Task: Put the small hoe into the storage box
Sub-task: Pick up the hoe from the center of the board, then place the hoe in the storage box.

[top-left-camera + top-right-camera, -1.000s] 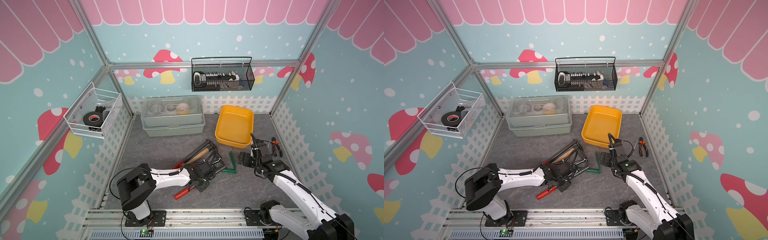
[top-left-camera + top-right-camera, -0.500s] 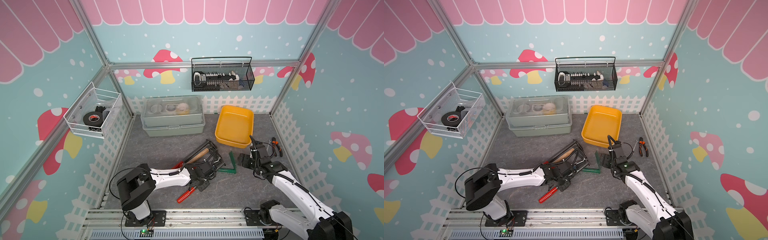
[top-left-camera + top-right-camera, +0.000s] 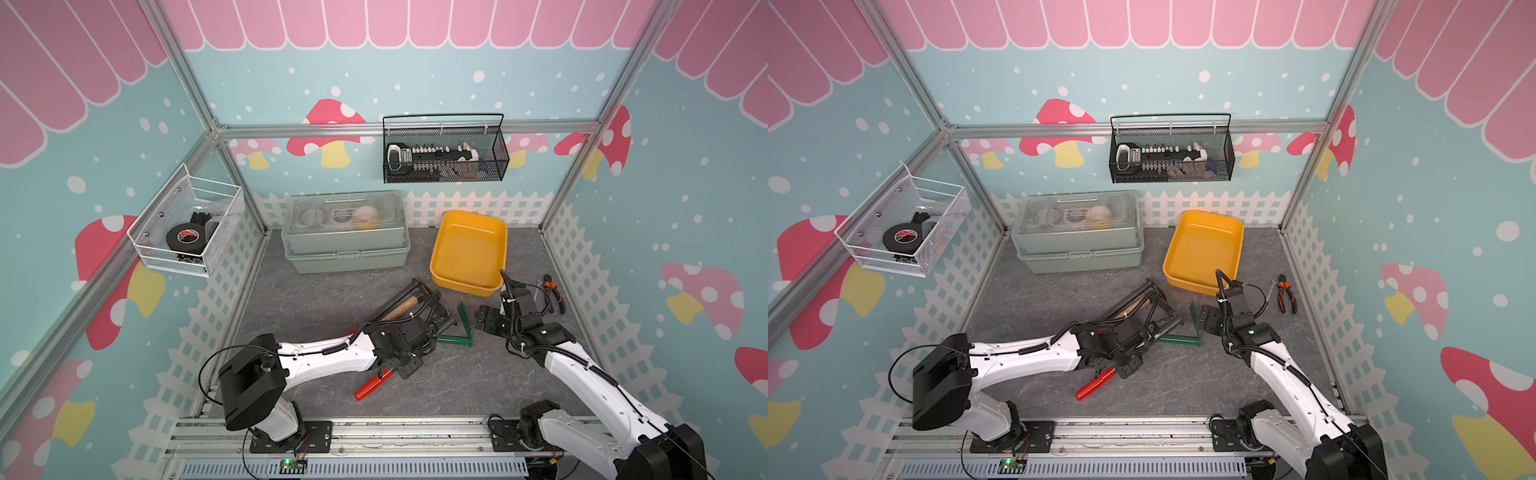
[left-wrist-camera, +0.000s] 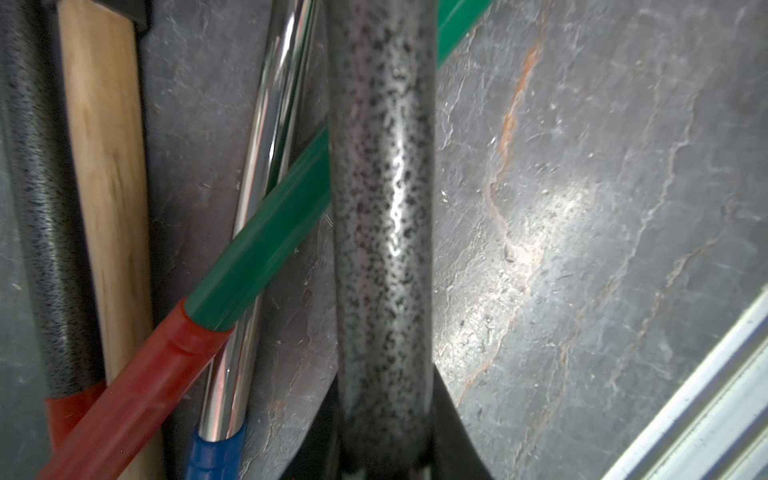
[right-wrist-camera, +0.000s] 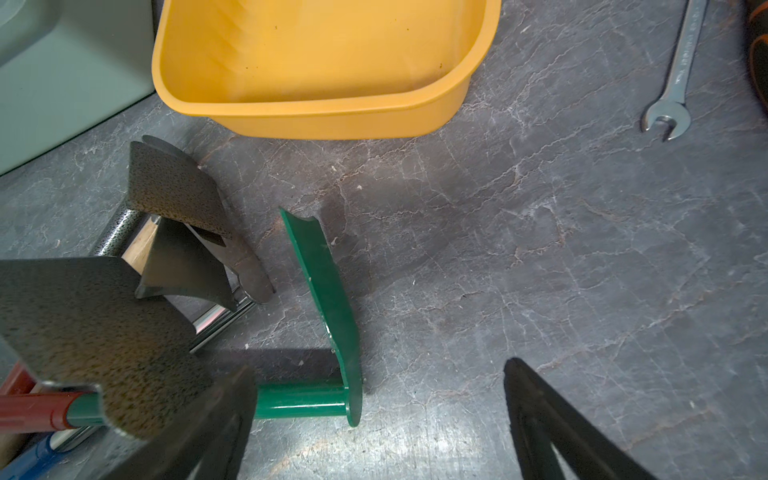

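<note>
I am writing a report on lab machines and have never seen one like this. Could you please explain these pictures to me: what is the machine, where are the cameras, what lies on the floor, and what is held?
Two white robot arms stand on a rail. Each ends in a two-finger gripper. Two pictures look down on the whole booth from above, and two come from cameras on the wrists. On the grey floor lie an empty yellow box, a grey case, pliers, a wrench and a heap of long tools, among them a green tool. The left gripper is shut on a speckled handle in that heap. The right gripper is open and holds nothing, near the green tool.
</note>
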Robot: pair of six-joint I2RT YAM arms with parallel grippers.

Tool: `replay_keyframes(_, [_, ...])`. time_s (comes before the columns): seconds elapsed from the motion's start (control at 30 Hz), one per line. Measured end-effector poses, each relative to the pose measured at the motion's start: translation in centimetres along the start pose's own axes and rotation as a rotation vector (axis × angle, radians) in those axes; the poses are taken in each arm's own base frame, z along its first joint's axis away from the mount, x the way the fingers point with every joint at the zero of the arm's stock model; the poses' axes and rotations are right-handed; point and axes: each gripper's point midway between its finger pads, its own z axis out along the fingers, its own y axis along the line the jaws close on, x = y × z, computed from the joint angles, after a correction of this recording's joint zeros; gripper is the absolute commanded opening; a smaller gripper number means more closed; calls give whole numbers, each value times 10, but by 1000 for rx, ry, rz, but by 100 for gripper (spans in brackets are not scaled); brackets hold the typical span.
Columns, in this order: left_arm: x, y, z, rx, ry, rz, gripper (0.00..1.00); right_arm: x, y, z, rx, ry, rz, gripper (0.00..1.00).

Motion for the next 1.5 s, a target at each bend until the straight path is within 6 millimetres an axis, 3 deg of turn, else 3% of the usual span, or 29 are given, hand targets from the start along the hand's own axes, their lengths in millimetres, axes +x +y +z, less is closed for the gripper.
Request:
replay_keyframes(0.3, [-16, 3, -19, -17, -8, 2, 0, -2, 1, -3, -8, -10, 3, 93])
replay_keyframes(0.57, [-62, 4, -36, -6, -92, -23, 0, -3, 0, -5, -6, -21, 9, 93])
replay_keyframes(0.8, [-93, 9, -31, 20, -110, -62, 0, -2, -4, -8, -1, -30, 24, 93])
replay_keyframes(1.17, [-159, 33, -25, -8, -173, -111, 0, -6, -17, -13, 25, -46, 59, 93])
replay_keyframes(1.5, [-209, 55, -3, -9, -192, -157, 0, -6, -21, -14, 24, -46, 72, 93])
